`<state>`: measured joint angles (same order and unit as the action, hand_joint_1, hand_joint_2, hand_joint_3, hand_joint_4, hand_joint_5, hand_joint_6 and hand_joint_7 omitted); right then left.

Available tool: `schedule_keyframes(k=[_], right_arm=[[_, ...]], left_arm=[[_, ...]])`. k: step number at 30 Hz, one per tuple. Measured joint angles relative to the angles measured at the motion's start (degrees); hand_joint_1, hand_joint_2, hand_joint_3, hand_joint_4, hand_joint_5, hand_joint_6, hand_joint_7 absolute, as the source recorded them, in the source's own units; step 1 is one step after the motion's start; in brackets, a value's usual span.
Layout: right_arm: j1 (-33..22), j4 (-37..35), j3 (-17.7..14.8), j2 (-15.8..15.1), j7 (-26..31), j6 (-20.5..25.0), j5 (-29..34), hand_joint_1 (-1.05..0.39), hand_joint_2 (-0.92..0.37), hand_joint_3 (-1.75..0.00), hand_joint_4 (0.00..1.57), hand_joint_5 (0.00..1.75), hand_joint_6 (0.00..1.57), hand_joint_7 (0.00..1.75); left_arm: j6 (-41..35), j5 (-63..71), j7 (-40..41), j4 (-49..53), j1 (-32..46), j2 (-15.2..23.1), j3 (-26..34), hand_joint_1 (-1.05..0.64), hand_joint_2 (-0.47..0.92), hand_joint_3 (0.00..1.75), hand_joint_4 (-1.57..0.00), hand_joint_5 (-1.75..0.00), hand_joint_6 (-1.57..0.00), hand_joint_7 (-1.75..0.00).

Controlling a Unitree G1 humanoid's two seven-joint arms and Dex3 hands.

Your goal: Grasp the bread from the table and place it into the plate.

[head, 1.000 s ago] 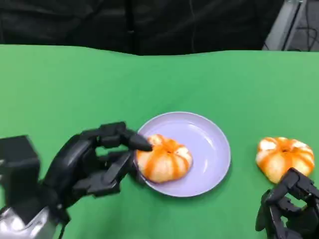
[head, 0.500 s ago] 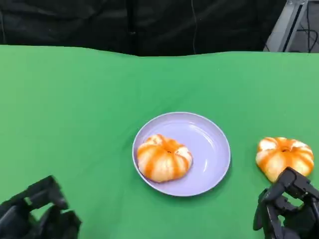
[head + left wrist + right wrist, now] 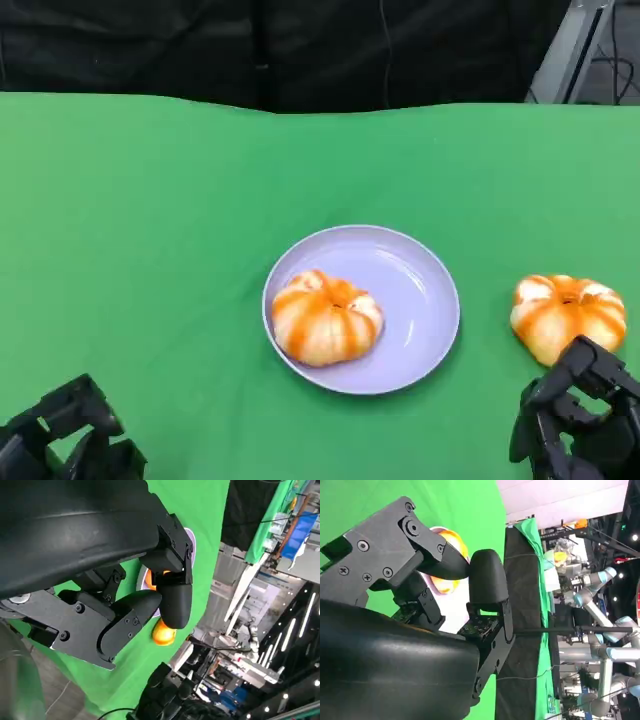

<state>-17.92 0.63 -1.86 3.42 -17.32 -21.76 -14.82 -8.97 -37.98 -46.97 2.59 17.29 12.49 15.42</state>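
A lavender plate [image 3: 420, 290] sits mid-table, and a round orange-striped bread [image 3: 325, 318] lies in its left half. A second bread of the same kind [image 3: 568, 315] lies on the green cloth to the plate's right. My left hand [image 3: 70, 442] is low at the near left corner, far from the plate, fingers nearly closed and holding nothing. My right hand [image 3: 575, 425] hovers just in front of the second bread without touching it, and it holds nothing. In the right wrist view the bread [image 3: 445, 585] in the plate shows behind the fingers [image 3: 487, 577]. The left wrist view shows the left hand's fingers [image 3: 175, 605] in front of the plate [image 3: 189, 536].
The green cloth [image 3: 150, 220] covers the whole table, with open room to the left of and behind the plate. A dark backdrop runs along the far edge, and a metal stand [image 3: 565, 50] rises at the back right.
My left hand has let go of the bread in the plate and drawn back to the near left corner. The right hand has stayed put.
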Motion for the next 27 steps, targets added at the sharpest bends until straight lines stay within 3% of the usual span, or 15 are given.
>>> schedule_keyframes(k=[27], right_arm=[[-0.7,1.0,0.0,-0.7,-0.3,0.2,-0.1,-0.13,-0.51,-1.28,0.92,1.75,0.80,1.61]], left_arm=[[-0.3,0.6,4.3,-3.6,0.0,-0.3,-0.1,-0.18,0.66,1.00,-0.90,-1.75,-0.74,-1.75]])
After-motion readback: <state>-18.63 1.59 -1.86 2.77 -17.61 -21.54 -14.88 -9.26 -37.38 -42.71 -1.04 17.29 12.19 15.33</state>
